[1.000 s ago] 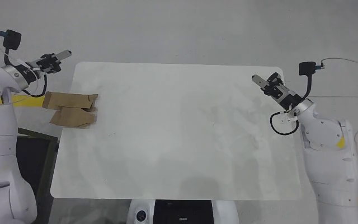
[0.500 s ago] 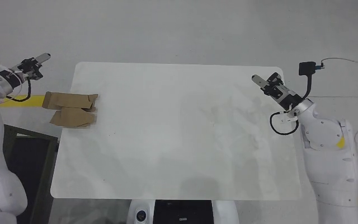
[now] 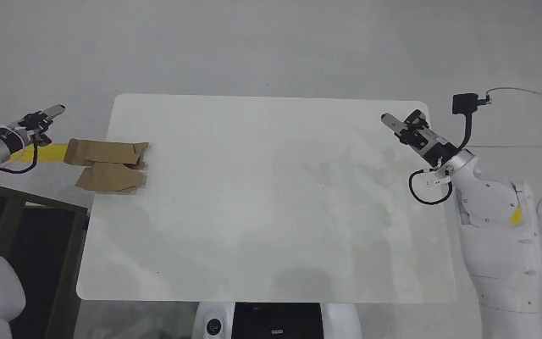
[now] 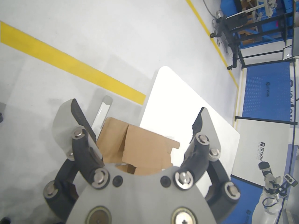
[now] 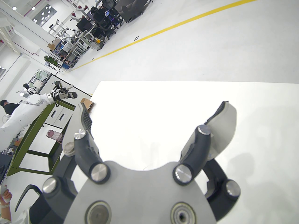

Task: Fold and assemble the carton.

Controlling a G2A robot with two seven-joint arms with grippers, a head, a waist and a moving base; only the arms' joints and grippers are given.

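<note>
The flattened brown carton [image 3: 108,165] lay at the tabletop's [image 3: 279,220] left edge near the far corner, part of it overhanging that edge. The left jaws stood spread and empty off the tabletop, beyond that left edge and apart from the carton. The right jaws, likewise spread and empty, hung over the far right corner, well apart from the carton.
</note>
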